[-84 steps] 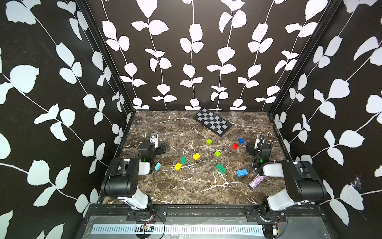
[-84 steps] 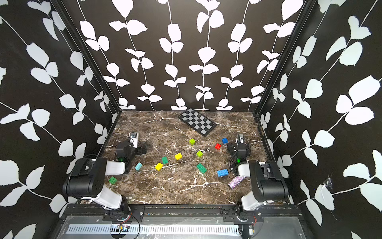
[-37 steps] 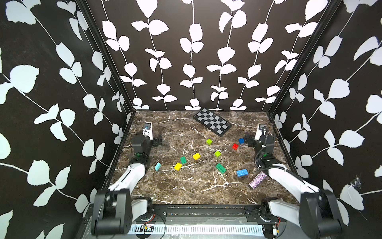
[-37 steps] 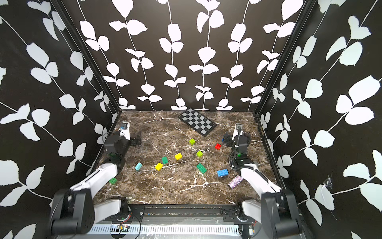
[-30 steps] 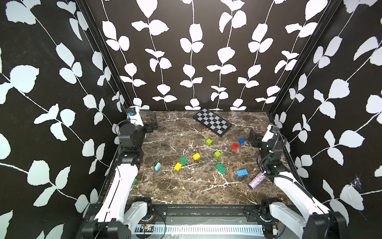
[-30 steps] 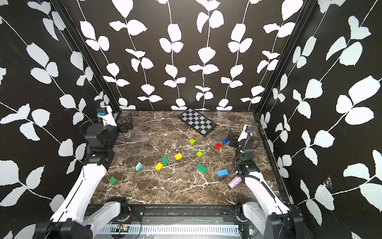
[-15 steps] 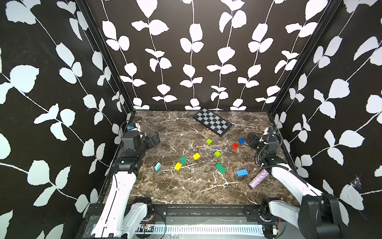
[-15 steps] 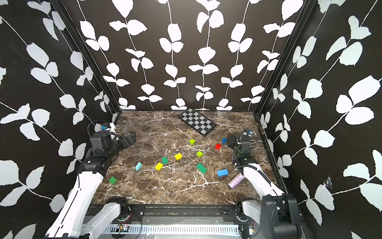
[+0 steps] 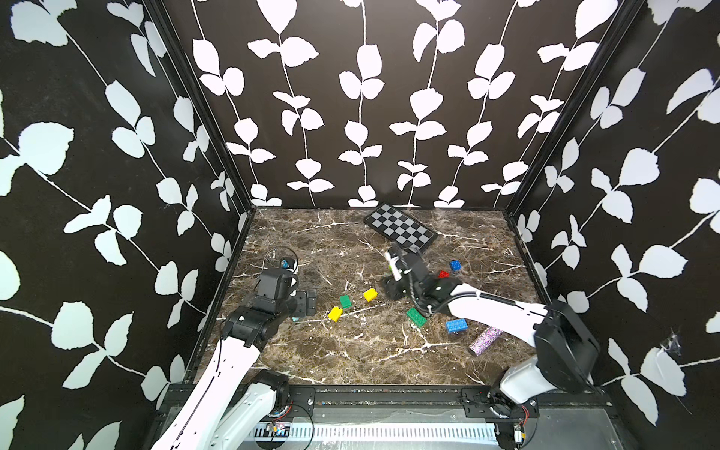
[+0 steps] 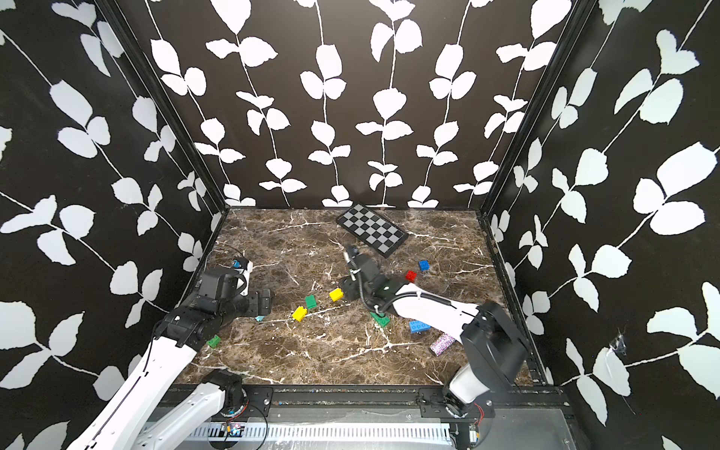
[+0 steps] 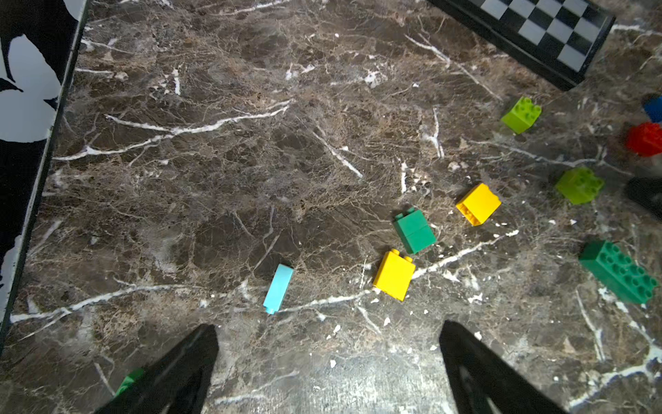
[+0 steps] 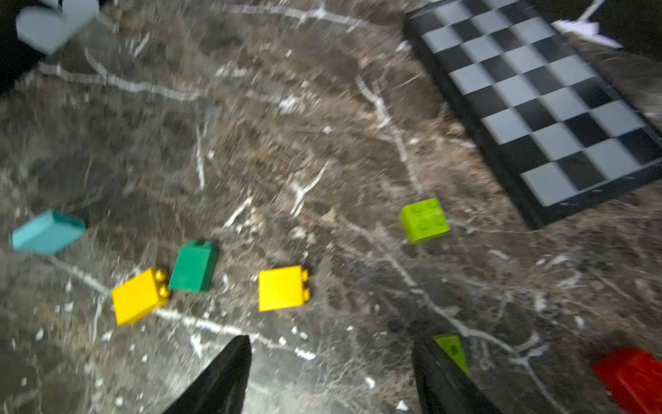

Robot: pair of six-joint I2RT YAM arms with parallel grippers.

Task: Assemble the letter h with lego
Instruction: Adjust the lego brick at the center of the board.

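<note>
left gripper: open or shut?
Open: the left gripper shows jaws wide apart in the left wrist view, nothing between them.

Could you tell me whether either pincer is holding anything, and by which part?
Nothing is held. The left pincer gapes over the marble table. The right pincer has only marble between its fingers, with a lime brick lying just outside one.

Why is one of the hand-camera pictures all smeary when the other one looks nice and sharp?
Right wrist view: smeared, probably because that camera is moving; the white veins of the table streak and the lime brick has soft edges. Left wrist view: crisp enough to count the studs on the long dark green brick. Both top views: sharp and evenly lit, as on the checkered board.
</note>
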